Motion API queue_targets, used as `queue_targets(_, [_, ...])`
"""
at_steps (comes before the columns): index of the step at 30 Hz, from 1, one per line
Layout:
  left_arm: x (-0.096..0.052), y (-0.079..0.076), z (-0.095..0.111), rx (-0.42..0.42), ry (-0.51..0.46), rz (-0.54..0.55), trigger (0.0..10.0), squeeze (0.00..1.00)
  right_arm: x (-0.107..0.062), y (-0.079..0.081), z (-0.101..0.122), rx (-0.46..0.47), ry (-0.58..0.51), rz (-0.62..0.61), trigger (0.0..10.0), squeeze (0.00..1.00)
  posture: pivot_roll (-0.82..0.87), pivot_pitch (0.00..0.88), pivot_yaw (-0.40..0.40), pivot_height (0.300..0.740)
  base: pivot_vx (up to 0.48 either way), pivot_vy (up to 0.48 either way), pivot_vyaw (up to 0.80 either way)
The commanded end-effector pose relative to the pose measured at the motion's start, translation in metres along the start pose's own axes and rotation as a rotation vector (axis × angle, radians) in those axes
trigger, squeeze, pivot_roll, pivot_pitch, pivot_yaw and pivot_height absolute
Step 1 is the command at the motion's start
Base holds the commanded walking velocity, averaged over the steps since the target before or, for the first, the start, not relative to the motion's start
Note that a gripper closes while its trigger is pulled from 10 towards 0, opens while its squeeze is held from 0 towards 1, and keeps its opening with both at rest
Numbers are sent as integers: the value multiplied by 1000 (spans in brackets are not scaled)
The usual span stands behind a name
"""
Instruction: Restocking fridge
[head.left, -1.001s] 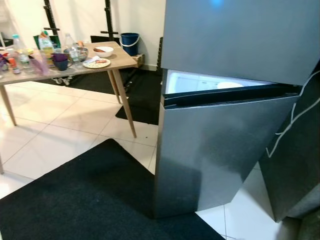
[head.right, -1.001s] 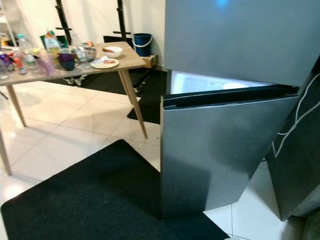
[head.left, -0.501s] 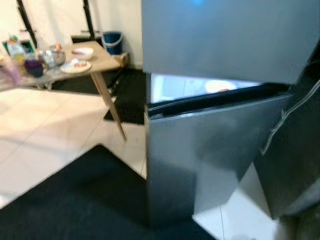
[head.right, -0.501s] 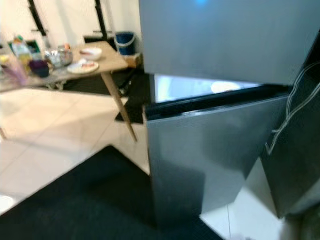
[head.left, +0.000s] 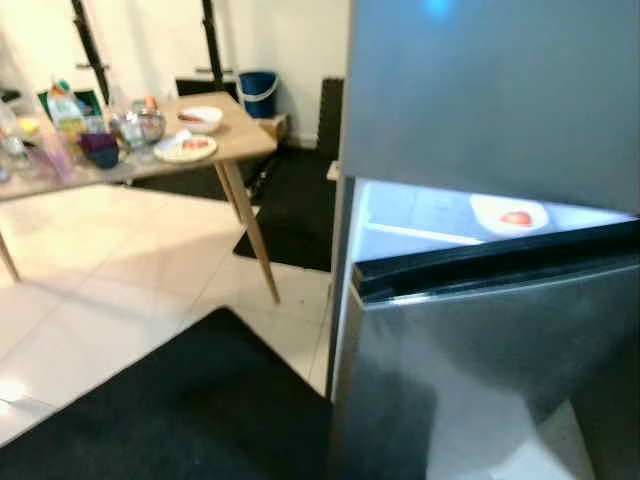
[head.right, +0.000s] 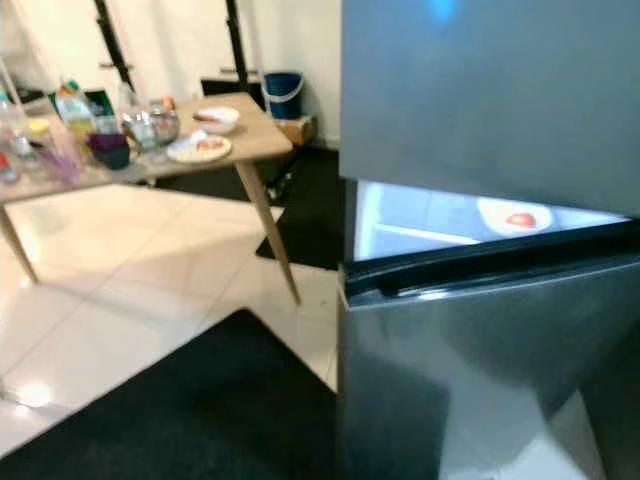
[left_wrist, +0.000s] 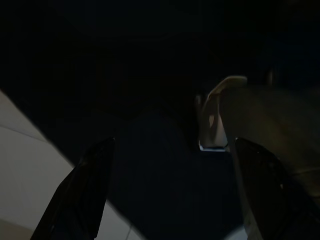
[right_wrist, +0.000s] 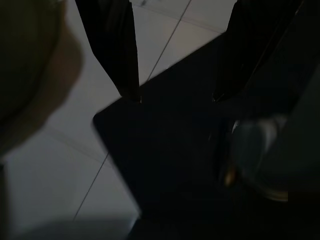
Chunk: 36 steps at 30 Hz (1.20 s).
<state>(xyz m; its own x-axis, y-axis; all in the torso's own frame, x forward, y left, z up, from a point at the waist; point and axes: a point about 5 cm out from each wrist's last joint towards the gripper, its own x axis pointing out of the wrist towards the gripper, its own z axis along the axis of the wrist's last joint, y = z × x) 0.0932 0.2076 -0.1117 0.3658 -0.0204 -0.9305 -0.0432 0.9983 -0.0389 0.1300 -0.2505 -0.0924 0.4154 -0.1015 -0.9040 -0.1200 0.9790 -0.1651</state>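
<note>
This is a home kitchen or dining room: a tall steel fridge (head.left: 480, 250) stands on a white tiled floor (head.left: 110, 270) with a black mat (head.left: 190, 410), beside a wooden table (head.left: 235, 135) crowded with plates, a bowl, cups and bottles.

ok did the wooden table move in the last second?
No. The wooden table keeps its place against the blue bucket behind its far corner. The whole view shifted, so the camera moved, not the table.
</note>
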Motion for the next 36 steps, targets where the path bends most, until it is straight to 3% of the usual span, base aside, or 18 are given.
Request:
queue_targets(1, [-1,-5,-13,-9,44,-12,10000,0,0,6,-7,-1,25,13,10000,0,-59,0,-22,740,0,0,0])
queue_targets(6, [-1,-5,-13,-12,45,-13,10000,0,-1,3,-12,3,48,-4,10000,0,-59,0,-23,740,0,0,0])
queue_targets(9, [-1,-5,-13,-12,46,-17,10000,0,-2,-3,-13,68,46,-37,10000,0,-59,0,-24,740,0,0,0])
queue_targets(14, [-1,-6,-13,-11,47,-20,10000,0,-2,-12,-6,243,-12,-92,10000,0,-59,0,-23,740,0,0,0])
queue_targets(15, [-1,-6,-13,-11,47,-20,10000,0,-2,-12,-6,243,-12,-92,10000,0,-59,0,-23,740,0,0,0])
queue_targets(18, [-1,-6,-13,-10,48,-22,10000,0,-3,-19,11,429,-136,-94,10000,0,-61,0,-23,740,0,0,0])
queue_targets(23, [-1,-7,-14,-9,50,-25,10000,0,-4,-26,36,573,-283,-66,10000,0,-62,0,-22,740,0,0,0])
queue_targets(27, [-1,-7,-14,-9,51,-25,10000,0,-4,-26,45,577,-316,-47,10000,0,-62,0,-22,740,0,0,0])
queue_targets(36, [-1,-7,-15,-5,54,-30,10000,0,-8,-27,104,575,-507,19,10000,0,-63,0,-22,740,0,0,0])
